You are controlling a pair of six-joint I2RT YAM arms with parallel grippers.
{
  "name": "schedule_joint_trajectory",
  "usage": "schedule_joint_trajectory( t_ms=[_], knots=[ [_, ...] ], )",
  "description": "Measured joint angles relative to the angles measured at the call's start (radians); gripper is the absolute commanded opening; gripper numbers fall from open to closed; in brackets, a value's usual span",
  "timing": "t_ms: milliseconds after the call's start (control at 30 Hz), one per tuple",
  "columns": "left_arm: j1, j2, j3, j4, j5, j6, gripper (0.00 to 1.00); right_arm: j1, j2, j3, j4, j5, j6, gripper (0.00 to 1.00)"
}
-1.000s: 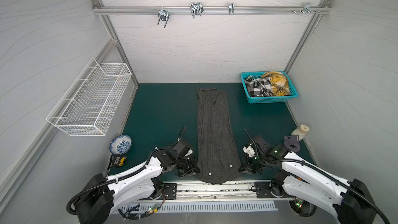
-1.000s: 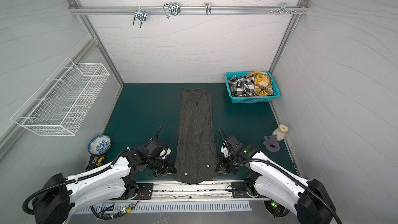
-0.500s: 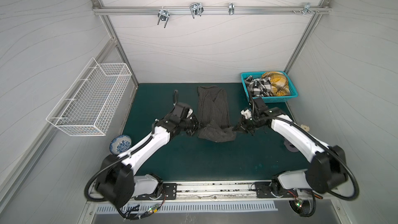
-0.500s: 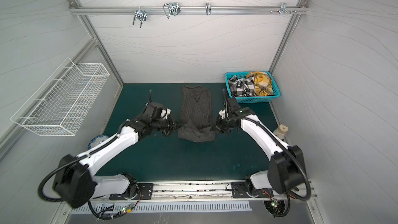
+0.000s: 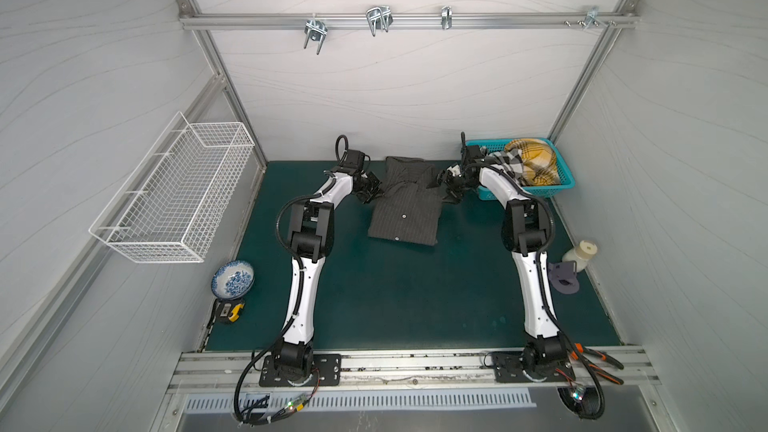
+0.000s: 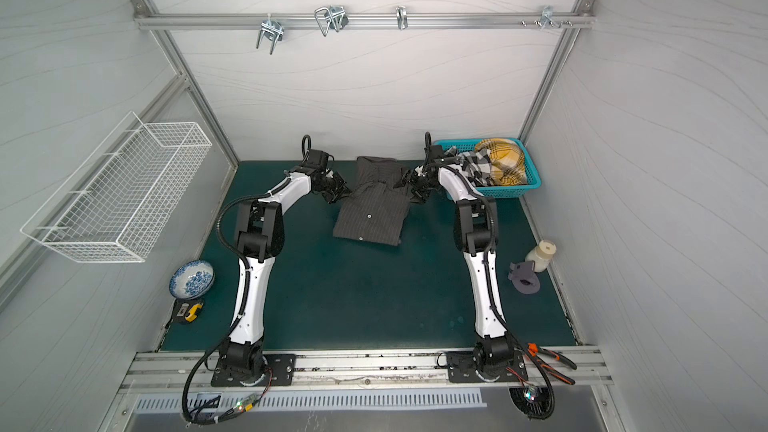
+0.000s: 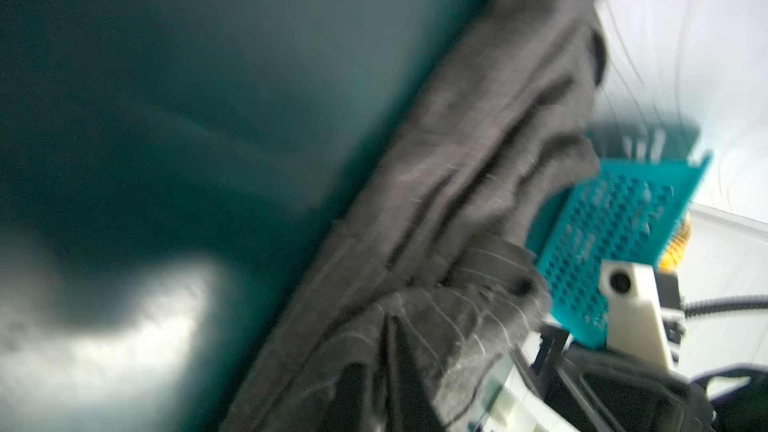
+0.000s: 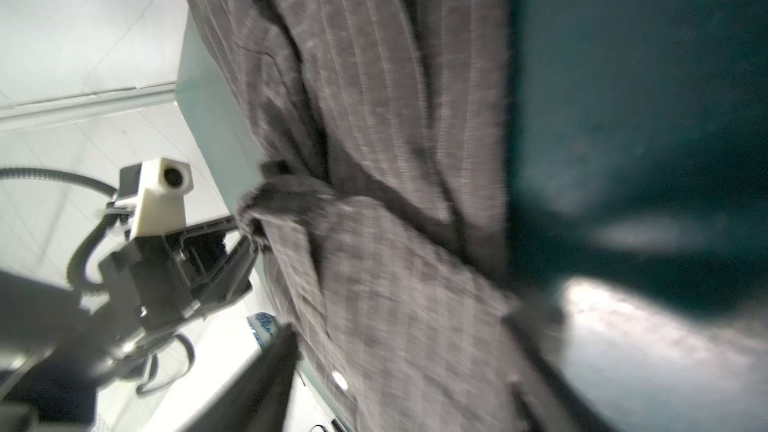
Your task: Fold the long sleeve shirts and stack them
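The dark pinstriped long sleeve shirt (image 5: pixel 405 214) (image 6: pixel 370 218) lies folded over on itself at the back middle of the green mat. My left gripper (image 5: pixel 371 192) (image 7: pixel 376 392) is at its left edge, jaws nearly together with a bunch of cloth (image 8: pixel 266 201) pinched at the tips. At the shirt's right edge, my right gripper (image 5: pixel 446 189) (image 8: pixel 403 367) is open, its fingers (image 8: pixel 270 367) wide apart with cloth lying between them. The checked shirt (image 5: pixel 509 160) and the yellow plaid shirt (image 5: pixel 536 155) sit crumpled in the teal basket (image 5: pixel 561 184).
The teal basket stands just right of my right arm at the back wall. A white wire basket (image 5: pixel 174 197) hangs on the left wall. A blue-patterned bowl (image 5: pixel 232 279) and tape measure (image 5: pixel 228 311) lie front left; a bottle (image 5: pixel 582 255), grey part (image 5: pixel 563 278) and pliers (image 5: pixel 594 361) right.
Both arms carried the shirt's near hem from the front edge to the back, folding the long shirt over itself. The right jaws have opened.
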Motion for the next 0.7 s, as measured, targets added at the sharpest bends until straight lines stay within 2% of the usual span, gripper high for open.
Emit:
schedule_joint_trajectory(
  t_ms=[67,133,200,267,333,367,400,467,533,633,700],
  knots=[
    [0.006,-0.019,-0.040,-0.007,0.002,-0.001,0.61,-0.008,-0.037,-0.065,-0.002,0.009,-0.022,0.80],
    [0.004,-0.079,-0.122,0.018,-0.002,0.005,0.76,-0.013,-0.130,-0.226,0.014,0.035,-0.039,0.80],
    [0.002,-0.183,-0.246,0.027,-0.016,0.001,0.77,-0.008,-0.234,-0.385,0.015,0.071,-0.054,0.78],
    [0.002,-0.303,-0.350,0.010,-0.047,0.007,0.68,0.012,-0.351,-0.527,0.016,0.115,-0.068,0.69],
    [-0.003,-0.412,-0.420,0.003,-0.074,0.015,0.54,0.049,-0.438,-0.608,0.021,0.149,-0.081,0.50],
    [-0.010,-0.475,-0.458,0.011,-0.084,0.015,0.47,0.076,-0.466,-0.626,0.025,0.161,-0.087,0.47],
    [-0.012,-0.515,-0.484,0.015,-0.090,0.019,0.41,0.100,-0.478,-0.631,0.029,0.171,-0.087,0.47],
    [-0.023,-0.583,-0.537,0.035,-0.092,0.025,0.21,0.161,-0.471,-0.619,0.050,0.191,-0.093,0.55],
    [-0.039,-0.591,-0.578,0.068,-0.075,0.021,0.09,0.207,-0.432,-0.593,0.063,0.200,-0.101,0.61],
    [-0.057,-0.502,-0.613,0.099,-0.030,0.016,0.00,0.238,-0.361,-0.570,0.085,0.208,-0.109,0.57],
    [-0.064,-0.417,-0.615,0.101,-0.006,0.018,0.00,0.236,-0.328,-0.574,0.092,0.209,-0.110,0.57]
  ],
)
